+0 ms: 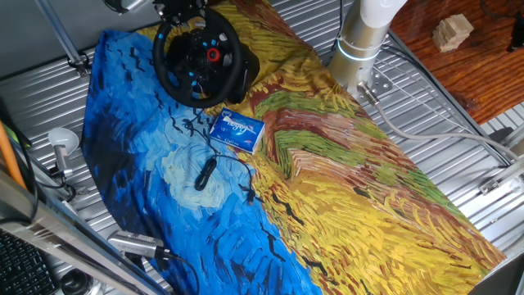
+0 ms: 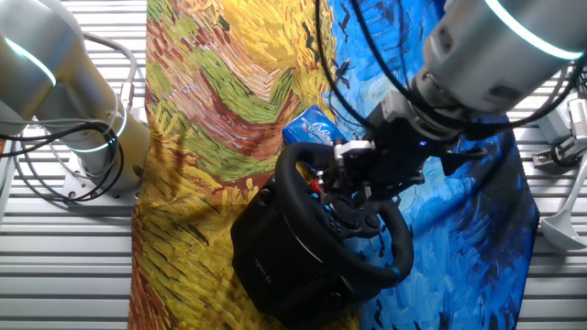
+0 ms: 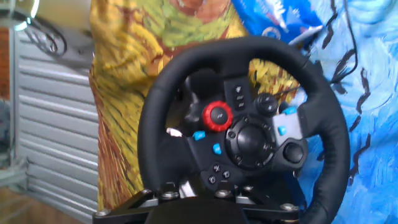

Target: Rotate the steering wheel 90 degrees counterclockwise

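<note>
The black steering wheel (image 1: 233, 49) stands on its bulky base at the far left end of the painted cloth. Its red knob (image 1: 213, 55) sits right of and slightly above the hub. My gripper (image 1: 176, 16) is at the top-left of the rim. In the other fixed view the gripper (image 2: 341, 160) hangs over the wheel (image 2: 390, 261). In the hand view the wheel (image 3: 249, 50) fills the frame, and its near rim runs under my gripper (image 3: 205, 190), whose fingers are hidden.
A small blue packet (image 1: 237, 129) lies just in front of the wheel, also in the other fixed view (image 2: 312, 126). A thin black cable with a plug (image 1: 205, 174) lies on the blue cloth. The arm's base (image 1: 360, 41) stands behind. A wooden block (image 1: 453, 31) is far right.
</note>
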Controlling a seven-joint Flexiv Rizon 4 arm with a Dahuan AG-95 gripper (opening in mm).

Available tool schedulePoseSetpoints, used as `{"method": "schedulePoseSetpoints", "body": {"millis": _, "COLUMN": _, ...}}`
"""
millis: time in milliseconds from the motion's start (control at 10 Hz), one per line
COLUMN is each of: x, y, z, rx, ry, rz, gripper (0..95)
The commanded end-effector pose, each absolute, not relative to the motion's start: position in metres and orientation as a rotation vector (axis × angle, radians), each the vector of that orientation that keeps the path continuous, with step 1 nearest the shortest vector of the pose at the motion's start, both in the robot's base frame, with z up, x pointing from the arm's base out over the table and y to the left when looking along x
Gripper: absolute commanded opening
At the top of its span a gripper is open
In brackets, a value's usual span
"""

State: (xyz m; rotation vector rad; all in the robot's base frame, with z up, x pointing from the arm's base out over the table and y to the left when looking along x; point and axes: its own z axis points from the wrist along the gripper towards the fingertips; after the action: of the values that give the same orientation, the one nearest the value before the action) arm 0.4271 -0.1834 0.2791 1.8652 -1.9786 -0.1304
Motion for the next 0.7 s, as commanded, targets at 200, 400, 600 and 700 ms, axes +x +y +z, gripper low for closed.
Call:
{"method": "schedulePoseSetpoints", "body": {"millis": 200, "x": 0.4280, "y": -0.1852, "z": 0.2796, "rx": 1.603, "ry": -2.197, "rz": -0.055, "gripper": 38.0}}
{"method": "schedulePoseSetpoints", "body": {"millis": 400, "x": 0.4282, "y": -0.1832, "z": 0.2810, "rx": 1.586, "ry": -2.200, "rz": -0.096, "gripper": 38.0}}
{"method": "schedulePoseSetpoints", "body": {"millis": 600, "x": 0.4280, "y": -0.1825, "z": 0.2822, "rx": 1.634, "ry": -2.181, "rz": -0.113, "gripper": 38.0}}
{"method": "schedulePoseSetpoints", "body": {"millis": 700, "x": 0.4279, "y": -0.1827, "z": 0.2825, "rx": 1.641, "ry": -2.181, "rz": -0.117, "gripper": 38.0}}
